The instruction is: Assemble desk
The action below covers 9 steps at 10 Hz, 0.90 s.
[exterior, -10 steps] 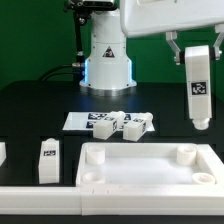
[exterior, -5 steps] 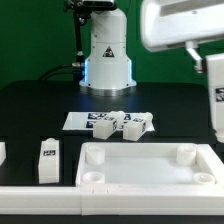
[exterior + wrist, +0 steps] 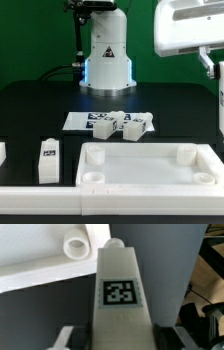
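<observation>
Black table (image 3: pixel 30 110) under everything, well below the pincer (image 3: pixel 117 341). White robot base (image 3: pixel 107 58) at the back, far toward the exterior view's left of the pincer. Desk slab (image 3: pixel 150 166) flat on table, lower than the pincer and toward the exterior view's left of it. Long border rail (image 3: pixel 40 203) in front of slab, lower again. Marker board (image 3: pixel 85 122) flat, well to the exterior view's left of the pincer. First loose leg (image 3: pixel 118 125) and second loose leg (image 3: pixel 139 125) lying at its near end. Another loose leg (image 3: pixel 48 160) lying flat, further left. Pincer clamped on held leg (image 3: pixel 219 100), fingers (image 3: pixel 68 339) pressed on both sides. Upright, half cut by the exterior view's right edge. Round corner socket (image 3: pixel 78 246) just left of its tip in wrist view. Square tag (image 3: pixel 120 292) facing wrist camera.
</observation>
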Tool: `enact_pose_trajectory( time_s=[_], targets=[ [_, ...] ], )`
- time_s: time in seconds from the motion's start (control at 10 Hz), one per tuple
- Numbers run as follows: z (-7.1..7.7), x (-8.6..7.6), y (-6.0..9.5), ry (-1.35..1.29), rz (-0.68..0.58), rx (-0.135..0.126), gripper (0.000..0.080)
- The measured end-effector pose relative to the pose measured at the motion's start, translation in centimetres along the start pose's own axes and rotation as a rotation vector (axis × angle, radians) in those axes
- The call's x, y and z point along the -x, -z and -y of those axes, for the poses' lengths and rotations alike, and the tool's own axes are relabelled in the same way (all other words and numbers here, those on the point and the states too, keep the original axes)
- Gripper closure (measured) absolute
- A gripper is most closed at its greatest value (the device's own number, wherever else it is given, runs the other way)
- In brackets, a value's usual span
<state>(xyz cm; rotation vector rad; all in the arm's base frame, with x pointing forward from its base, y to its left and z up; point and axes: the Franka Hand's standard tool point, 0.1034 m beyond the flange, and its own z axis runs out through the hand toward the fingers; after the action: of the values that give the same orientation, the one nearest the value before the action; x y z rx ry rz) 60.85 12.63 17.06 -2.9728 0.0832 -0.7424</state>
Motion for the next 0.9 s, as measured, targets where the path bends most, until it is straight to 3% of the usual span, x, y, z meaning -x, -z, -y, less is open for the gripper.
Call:
enact_pose_trajectory(
  time_s=[0.1, 0.2, 0.6, 0.9],
  targets=[
    [-1.8, -0.5, -0.4, 0.018, -0.002, 0.014, 0.0515],
    [-2.1, -0.1, -1.1, 0.034, 0.001, 0.018, 0.0515],
    [-2.0, 0.4, -1.9, 0.056, -0.003, 0.019, 0.0515],
    [-1.9, -0.3, -3.0, 0.083, 0.009, 0.027, 0.0515]
  ],
)
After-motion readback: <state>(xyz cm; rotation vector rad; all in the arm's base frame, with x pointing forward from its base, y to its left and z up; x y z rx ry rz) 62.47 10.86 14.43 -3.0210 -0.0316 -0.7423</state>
